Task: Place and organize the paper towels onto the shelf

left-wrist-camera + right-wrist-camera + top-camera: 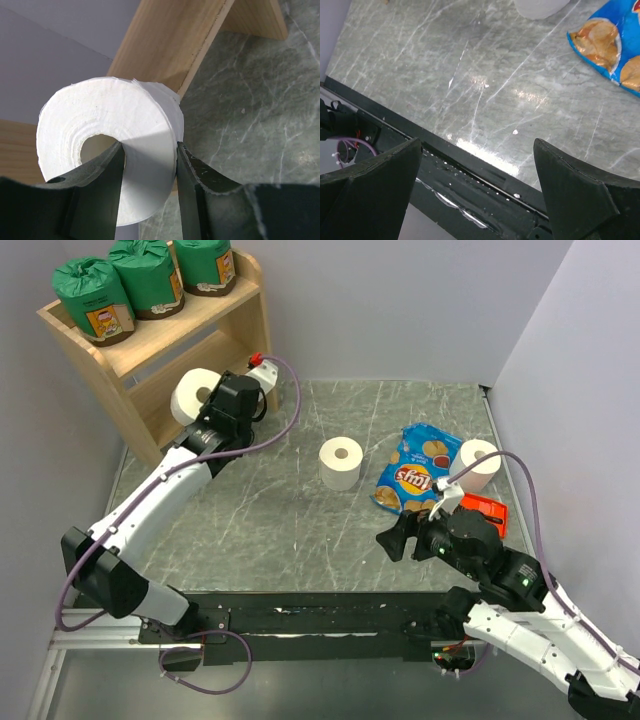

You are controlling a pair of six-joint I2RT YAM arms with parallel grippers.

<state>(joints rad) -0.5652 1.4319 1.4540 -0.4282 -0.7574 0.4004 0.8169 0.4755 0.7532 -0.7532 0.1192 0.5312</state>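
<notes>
Left tool (149, 150) grips white roll (112, 112); grey marble table (260, 510); pale walls (400, 300).

- left arm (150, 500) is stretched out far, reaching up and left
- left gripper (150, 150) is clamped on a white roll (110, 115), one finger at the hollow core and the other outside
- right arm (520, 610) is folded low, near its base
- right gripper (398, 538) points left, jaws spread wide, holding nothing
</notes>
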